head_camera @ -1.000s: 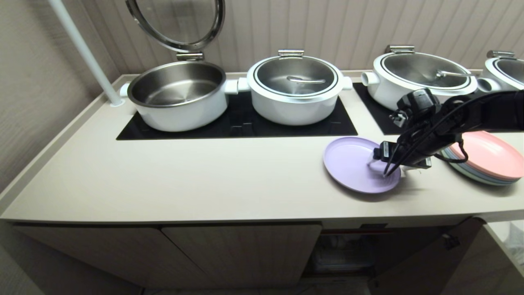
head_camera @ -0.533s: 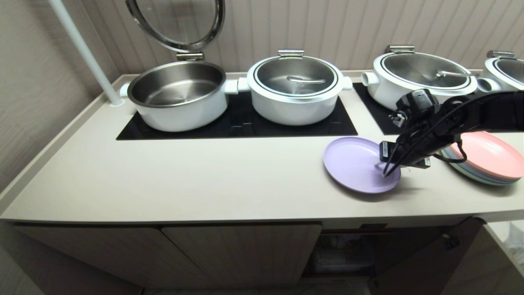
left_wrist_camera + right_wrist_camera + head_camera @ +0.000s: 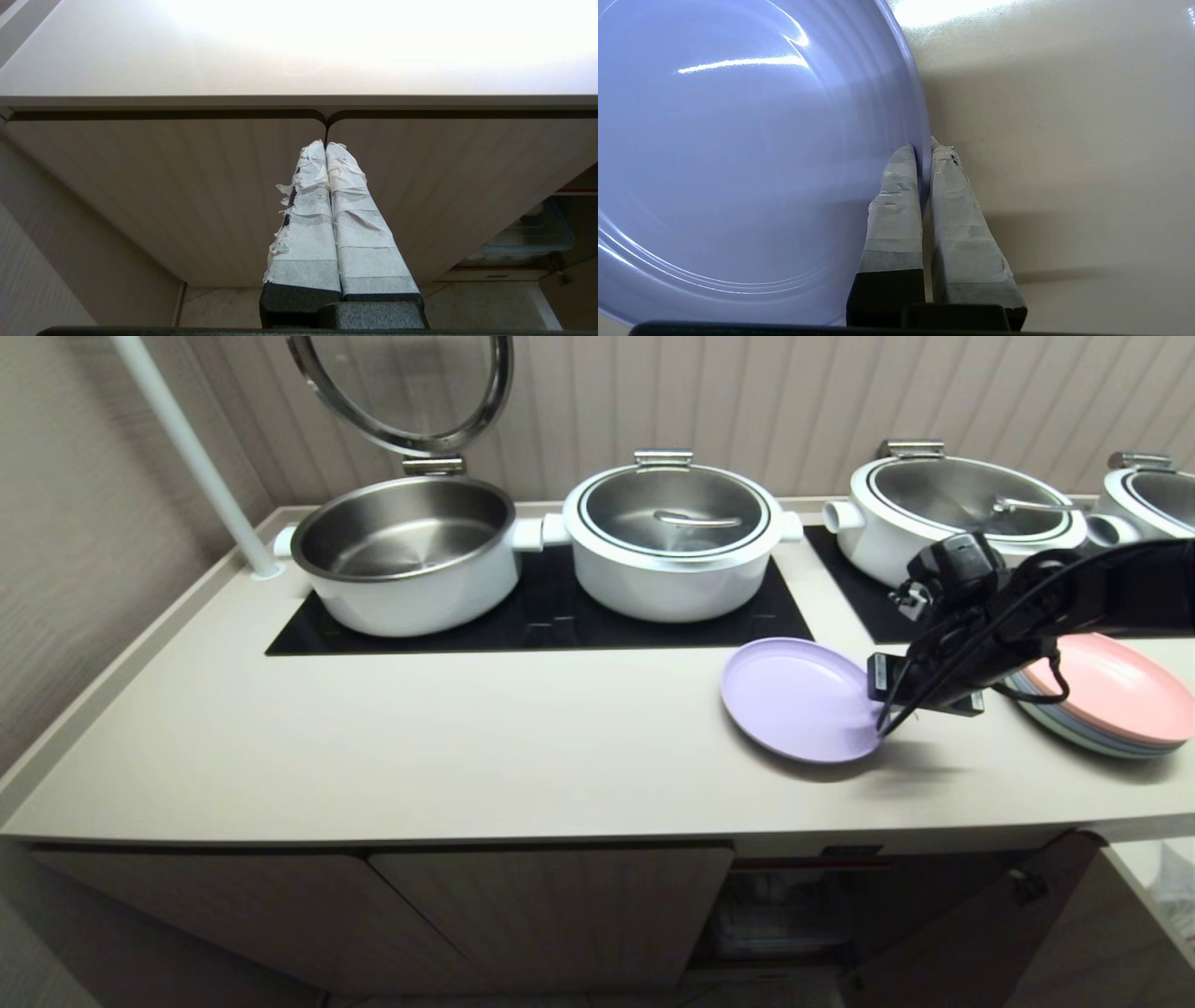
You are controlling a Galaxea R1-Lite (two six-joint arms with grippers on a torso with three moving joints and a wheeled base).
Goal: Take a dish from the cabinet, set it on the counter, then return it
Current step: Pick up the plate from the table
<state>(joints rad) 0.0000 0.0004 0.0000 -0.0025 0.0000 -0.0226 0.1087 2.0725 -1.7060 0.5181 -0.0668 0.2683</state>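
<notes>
The right gripper (image 3: pixel 880 728) has its fingers (image 3: pixel 896 205) squeezed tight on the rim of the purple dish (image 3: pixel 794 700), one finger on the inside of the rim and one on the outside. The dish is on the bench (image 3: pixel 467 756), near the front, and its near edge by the fingers looks a little lifted, so it sits tilted. It lies just in front of a black glass panel (image 3: pixel 551 616) and just beside a stack of pink and pastel plates (image 3: pixel 1106 700), not touching them. The left gripper (image 3: pixel 326 149) hangs low in front of the cabinet (image 3: pixel 551 915), and its two white-wrapped fingers are pressed together with nothing between them. They point at the gap between two closed ribbed doors. Further right the cabinet stands open, and a clear box (image 3: pixel 528 238) sits on its shelf. A small dark label (image 3: pixel 850 852) sits above the opening, but its writing is too small to read. Big white pots (image 3: pixel 672 541) stand along the back of the bench, and the left one (image 3: pixel 406 555) has its lid up.
</notes>
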